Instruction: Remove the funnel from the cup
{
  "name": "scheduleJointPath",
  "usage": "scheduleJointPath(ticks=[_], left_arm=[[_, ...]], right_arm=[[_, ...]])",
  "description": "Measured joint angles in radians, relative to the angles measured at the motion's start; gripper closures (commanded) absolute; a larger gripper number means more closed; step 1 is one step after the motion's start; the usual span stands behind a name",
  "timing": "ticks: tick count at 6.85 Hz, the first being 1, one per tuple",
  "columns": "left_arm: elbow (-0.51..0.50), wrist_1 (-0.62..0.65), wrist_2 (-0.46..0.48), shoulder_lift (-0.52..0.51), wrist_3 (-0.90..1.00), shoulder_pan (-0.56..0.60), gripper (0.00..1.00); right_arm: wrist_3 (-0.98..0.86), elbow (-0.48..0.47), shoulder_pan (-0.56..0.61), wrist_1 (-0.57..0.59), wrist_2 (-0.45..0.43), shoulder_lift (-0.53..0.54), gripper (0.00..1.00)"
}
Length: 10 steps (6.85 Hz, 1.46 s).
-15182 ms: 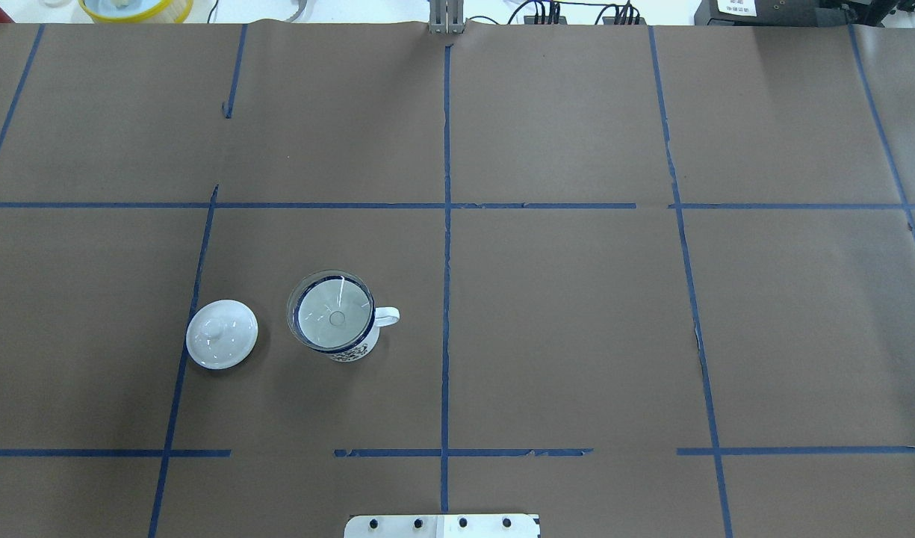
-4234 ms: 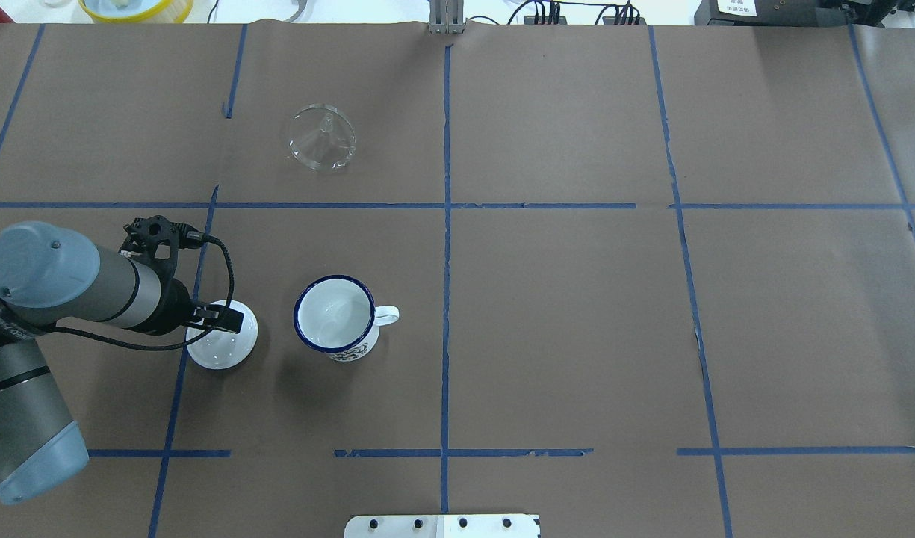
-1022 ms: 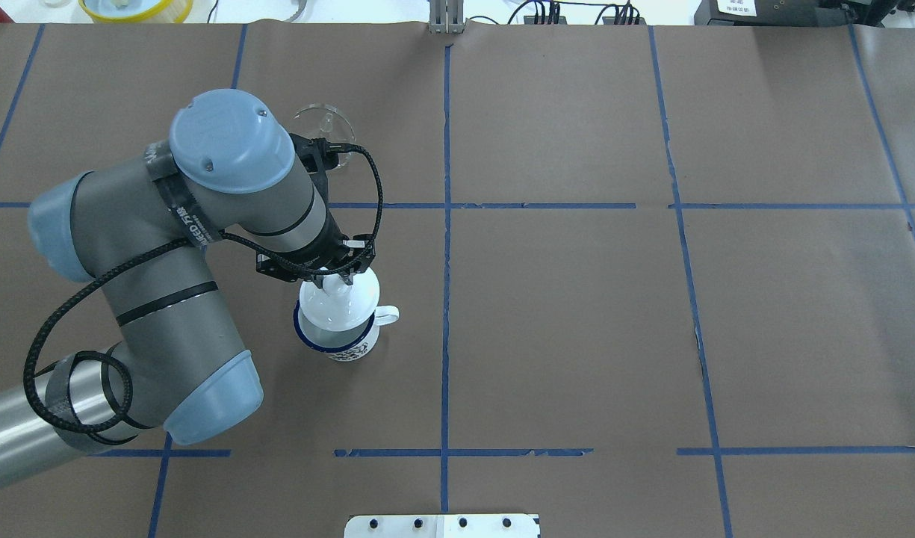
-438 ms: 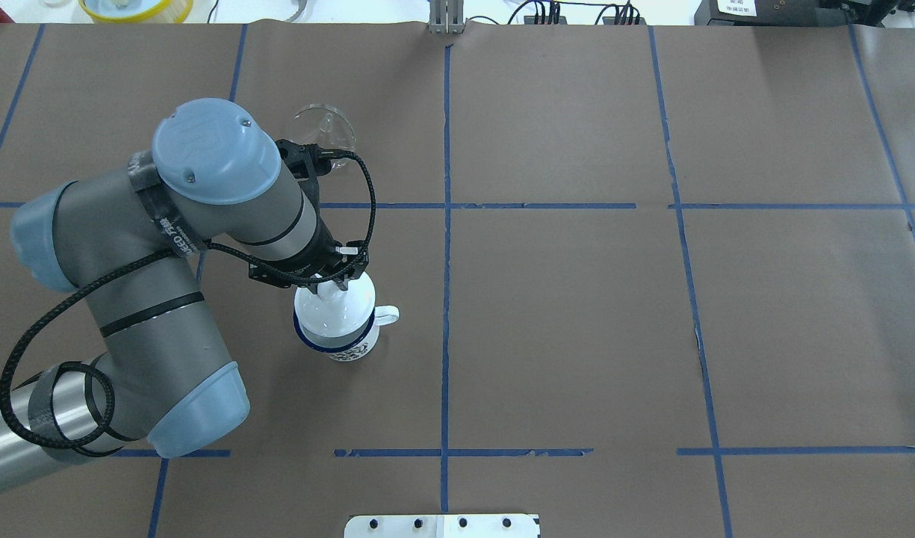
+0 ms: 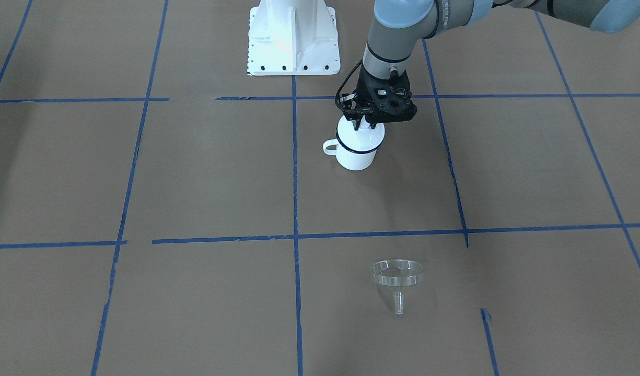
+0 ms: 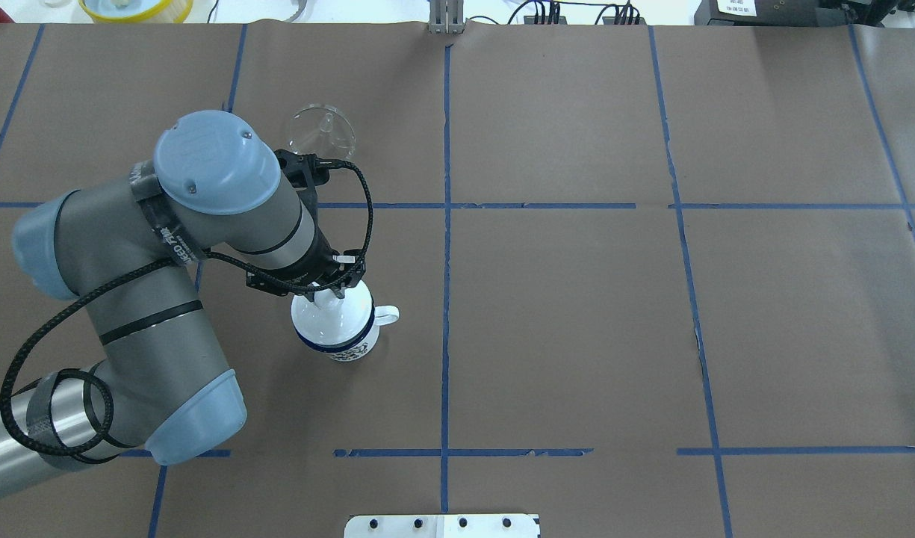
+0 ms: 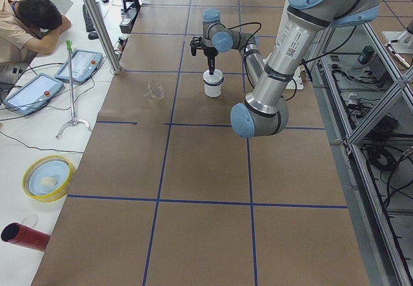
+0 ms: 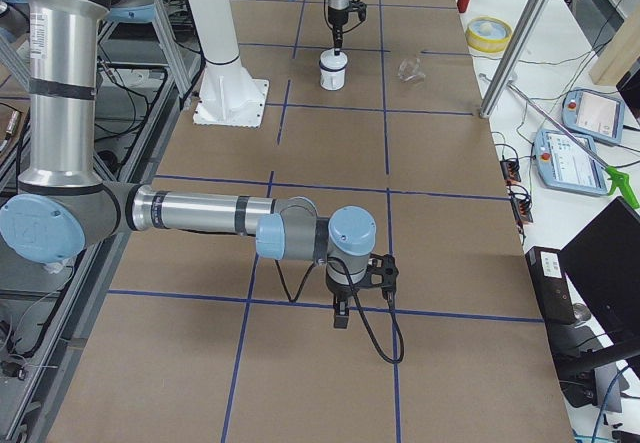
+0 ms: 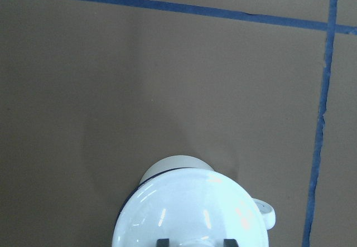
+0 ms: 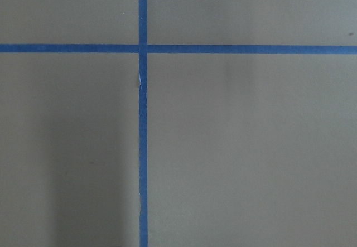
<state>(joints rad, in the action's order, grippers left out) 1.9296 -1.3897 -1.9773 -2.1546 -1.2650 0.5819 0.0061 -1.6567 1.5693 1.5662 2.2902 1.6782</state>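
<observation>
We see the small clear plastic funnel (image 6: 323,138) out of the white enamel cup with a dark blue rim and a loop handle (image 6: 346,348); the funnel lies on the brown paper-covered tabletop (image 6: 577,314), well apart from the cup, in the square beyond it on the far side from the robot's base; in the front-facing view the funnel (image 5: 398,274) shows its wide rim and its narrow spout.

The cup (image 5: 355,156) stands upright on the tabletop, its handle pointing toward the table's middle line; a white domed lid with a knob (image 6: 336,320) covers the cup's mouth, and we cannot tell whether it rests on the rim or hangs just above it.

The left gripper (image 6: 329,291) points straight down over the cup and is closed on the lid's knob; in the left wrist view its dark fingers (image 9: 163,242) flank the knob.

The right gripper (image 8: 341,315) hangs low over the blue tape lines (image 6: 447,246) far from the cup; it shows only in a side view, so we cannot tell whether it is open or closed.
</observation>
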Motion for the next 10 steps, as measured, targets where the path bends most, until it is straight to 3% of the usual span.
scheduleJointPath(ticks=[5,6,9,10], left_arm=[[0.001,-0.002,0.001,0.013,0.002,-0.014,1.0],[-0.001,-0.002,0.0,0.013,0.001,-0.014,0.83],[-0.003,-0.004,-0.002,0.012,0.001,-0.015,0.12],[-0.003,-0.005,-0.002,0.014,0.001,-0.015,0.0]], right_arm=[[0.0,0.0,0.0,0.0,0.0,0.0,0.0],[0.0,0.0,0.0,0.0,0.0,0.0,0.0],[0.0,0.0,0.0,0.0,0.0,0.0,0.0],[0.0,0.0,0.0,0.0,0.0,0.0,0.0]])
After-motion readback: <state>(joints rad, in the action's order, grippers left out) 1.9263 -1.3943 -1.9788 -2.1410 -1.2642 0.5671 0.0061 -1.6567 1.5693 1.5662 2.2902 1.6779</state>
